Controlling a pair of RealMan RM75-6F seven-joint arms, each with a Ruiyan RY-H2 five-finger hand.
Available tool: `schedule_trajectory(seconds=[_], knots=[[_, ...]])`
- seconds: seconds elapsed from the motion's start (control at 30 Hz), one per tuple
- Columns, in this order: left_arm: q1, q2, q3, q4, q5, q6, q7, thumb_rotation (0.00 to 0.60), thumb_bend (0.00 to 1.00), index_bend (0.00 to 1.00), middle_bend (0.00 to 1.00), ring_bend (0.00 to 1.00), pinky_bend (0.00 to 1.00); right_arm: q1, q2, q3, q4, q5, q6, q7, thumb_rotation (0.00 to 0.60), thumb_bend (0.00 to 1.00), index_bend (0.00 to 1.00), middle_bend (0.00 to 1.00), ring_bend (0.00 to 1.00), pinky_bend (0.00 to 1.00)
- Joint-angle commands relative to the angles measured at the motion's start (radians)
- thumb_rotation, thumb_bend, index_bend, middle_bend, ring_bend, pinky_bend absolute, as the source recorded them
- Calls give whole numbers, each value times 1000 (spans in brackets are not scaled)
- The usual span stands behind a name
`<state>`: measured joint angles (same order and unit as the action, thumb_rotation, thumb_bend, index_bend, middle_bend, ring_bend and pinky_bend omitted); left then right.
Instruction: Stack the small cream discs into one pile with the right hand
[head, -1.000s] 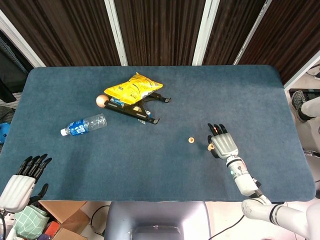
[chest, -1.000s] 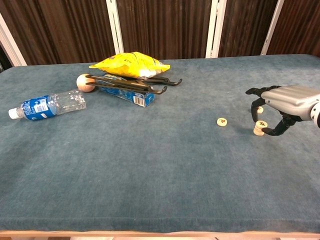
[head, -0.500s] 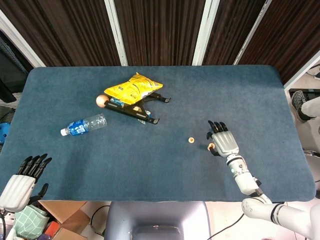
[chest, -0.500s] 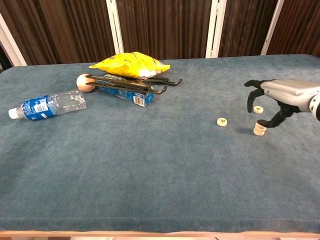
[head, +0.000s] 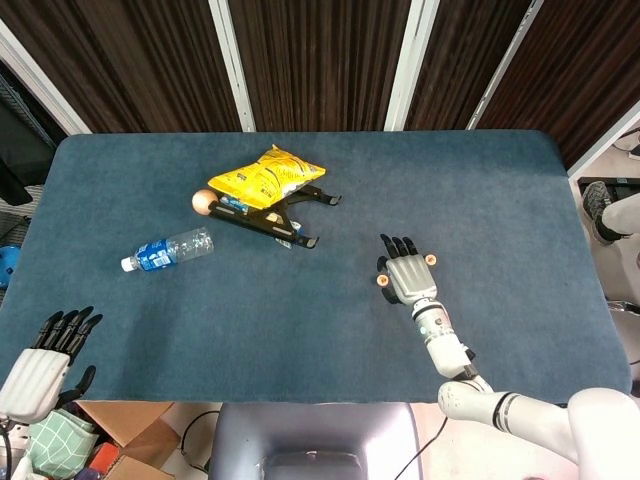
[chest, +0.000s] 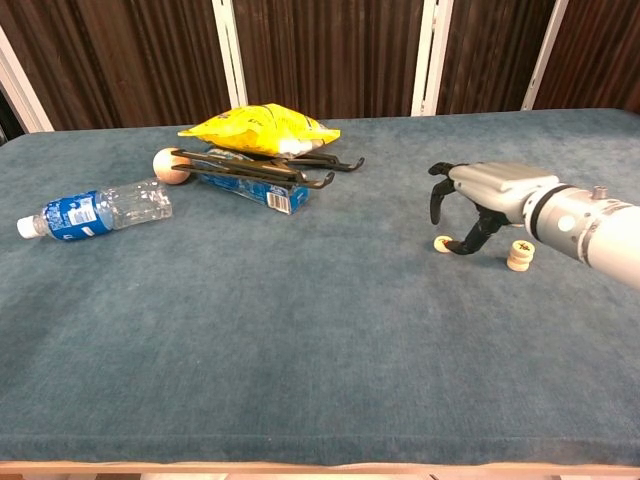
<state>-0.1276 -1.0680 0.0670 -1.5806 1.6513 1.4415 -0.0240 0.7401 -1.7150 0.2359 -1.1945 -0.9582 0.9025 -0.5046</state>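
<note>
One small cream disc lies alone mid-table; in the head view this disc peeks out at the left edge of my right hand. A short pile of discs stands just right of it, hidden under the hand in the head view. A further single disc lies beyond the hand. My right hand hovers over the lone disc with fingers arched down and apart, the thumb close beside it, holding nothing. My left hand hangs open off the table's front-left corner.
At the back left lie a yellow snack bag, a black folding stand over a blue box, and a wooden ball. A water bottle lies on its side further left. The table is blue cloth.
My right hand let go of the pile and moved left, and now arches over the lone disc. The pile stays standing. The left hand has not moved.
</note>
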Motion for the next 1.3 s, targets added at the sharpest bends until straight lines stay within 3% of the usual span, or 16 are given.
schedule_trajectory(seconds=[0.03,0.97,1.1,1.3], knots=[[1,3,-1,1,-3,1,-7,600,472,0,0,0,37,12,-24,-4,32,12,1,-24,600,437,524,58,0,0],[-2,3,-4,0,-8,-6,-4,600,472,0,0,0,37,50,-81,-13,160,50,-52,-31,600,437,615,59,0,0],[-2,2,-4,0,-7,-5,-5,600,472,0,0,0,37,47,-69,-11,145,51,-44,-31,600,437,657,75,0,0],[-1,2,-4,1,-7,-2,-3,600,473,0,0,0,37,17,6,-20,24,-1,9,-3,600,438,668,79,0,0]])
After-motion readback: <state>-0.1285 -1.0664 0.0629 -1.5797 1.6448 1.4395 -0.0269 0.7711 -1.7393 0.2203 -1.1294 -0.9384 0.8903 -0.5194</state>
